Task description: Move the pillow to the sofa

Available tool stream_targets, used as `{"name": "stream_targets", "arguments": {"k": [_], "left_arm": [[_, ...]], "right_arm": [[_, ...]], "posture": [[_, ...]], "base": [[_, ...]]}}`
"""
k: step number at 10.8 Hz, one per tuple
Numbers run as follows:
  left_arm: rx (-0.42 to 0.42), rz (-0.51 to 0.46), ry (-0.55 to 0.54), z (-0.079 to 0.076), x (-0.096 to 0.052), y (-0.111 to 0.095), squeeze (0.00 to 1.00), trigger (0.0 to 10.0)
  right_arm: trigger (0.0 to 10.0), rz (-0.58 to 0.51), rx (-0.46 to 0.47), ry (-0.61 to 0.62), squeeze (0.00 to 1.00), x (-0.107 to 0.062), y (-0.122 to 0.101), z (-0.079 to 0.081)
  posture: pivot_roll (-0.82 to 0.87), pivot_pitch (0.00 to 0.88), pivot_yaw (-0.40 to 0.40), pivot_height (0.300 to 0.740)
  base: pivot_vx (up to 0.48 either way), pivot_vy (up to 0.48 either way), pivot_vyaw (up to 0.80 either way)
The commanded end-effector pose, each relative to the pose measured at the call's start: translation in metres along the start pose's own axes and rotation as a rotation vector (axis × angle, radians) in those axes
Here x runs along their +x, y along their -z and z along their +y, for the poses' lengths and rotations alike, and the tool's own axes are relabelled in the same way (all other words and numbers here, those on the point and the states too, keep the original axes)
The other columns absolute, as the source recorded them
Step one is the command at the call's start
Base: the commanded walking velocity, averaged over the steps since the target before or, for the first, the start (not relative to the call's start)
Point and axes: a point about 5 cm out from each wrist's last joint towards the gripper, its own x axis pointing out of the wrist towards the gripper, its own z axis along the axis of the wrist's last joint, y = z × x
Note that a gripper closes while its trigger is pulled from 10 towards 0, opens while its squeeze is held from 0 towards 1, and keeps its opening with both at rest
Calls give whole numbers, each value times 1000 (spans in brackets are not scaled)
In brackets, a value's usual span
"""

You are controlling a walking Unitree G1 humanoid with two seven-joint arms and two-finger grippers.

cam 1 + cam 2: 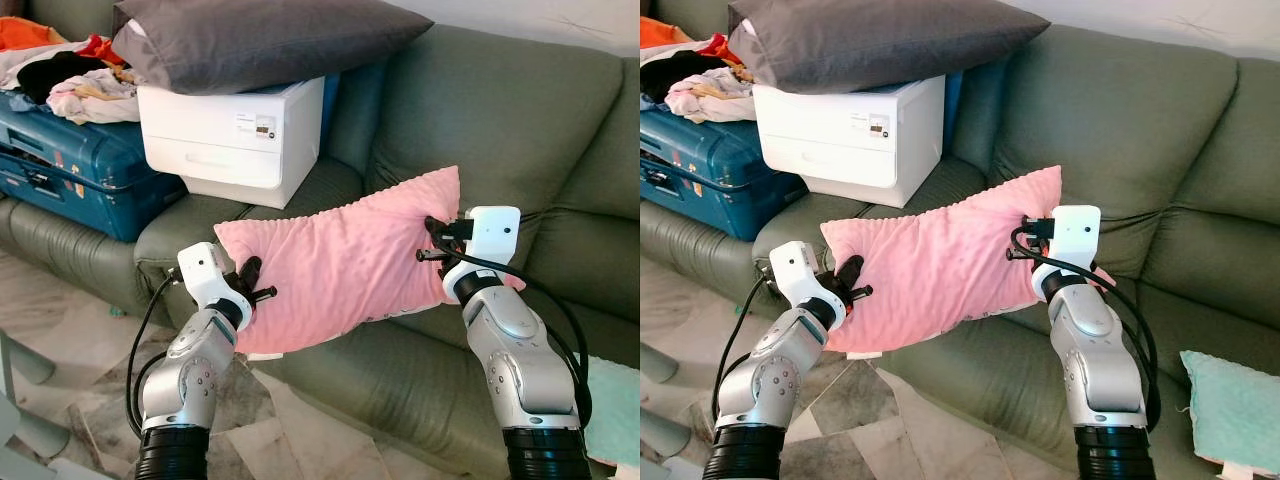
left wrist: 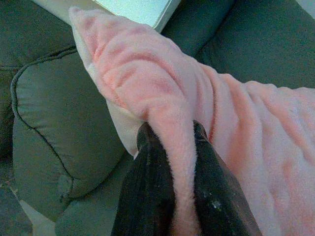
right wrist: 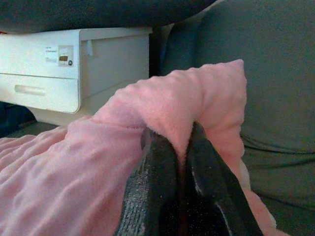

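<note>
A pink fuzzy pillow (image 1: 340, 260) hangs stretched between my two grippers, just above the seat of the green sofa (image 1: 520, 130). My left gripper (image 1: 250, 283) is shut on the pillow's lower left edge, over the sofa's front corner. The wrist views show a fold of pink fabric (image 2: 181, 147) pinched between the black fingers (image 2: 147, 187). My right gripper (image 1: 432, 240) is shut on the pillow's upper right end, near the backrest, with fabric (image 3: 182, 123) squeezed between its fingertips (image 3: 157, 162).
A white drawer box (image 1: 235, 135) with a grey pillow (image 1: 260, 40) on top stands on the sofa seat at the left. Beside it lies a blue suitcase (image 1: 70, 160) piled with clothes. A teal pillow (image 1: 1235, 410) lies at the right. Marble floor (image 1: 60, 340) is below.
</note>
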Motion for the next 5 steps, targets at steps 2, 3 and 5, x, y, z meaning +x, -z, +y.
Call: {"name": "stream_targets", "arguments": {"k": [2, 3, 5], "left_arm": [[7, 3, 49, -9, 2, -3, 0, 10000], [14, 8, 64, -11, 2, -2, 0, 10000], [12, 14, 73, -12, 1, -1, 0, 10000]], "right_arm": [[10000, -39, -4, -3, 0, 0, -10, 1], [10000, -35, -4, -2, 0, 0, -9, 1], [10000, -33, -5, -1, 0, -1, -9, 1]], "posture": [[-177, 0, -24, 740], [-177, 0, -24, 740], [-180, 0, -23, 740]], "base": [[0, 0, 0], [0, 0, 0], [0, 0, 0]]}}
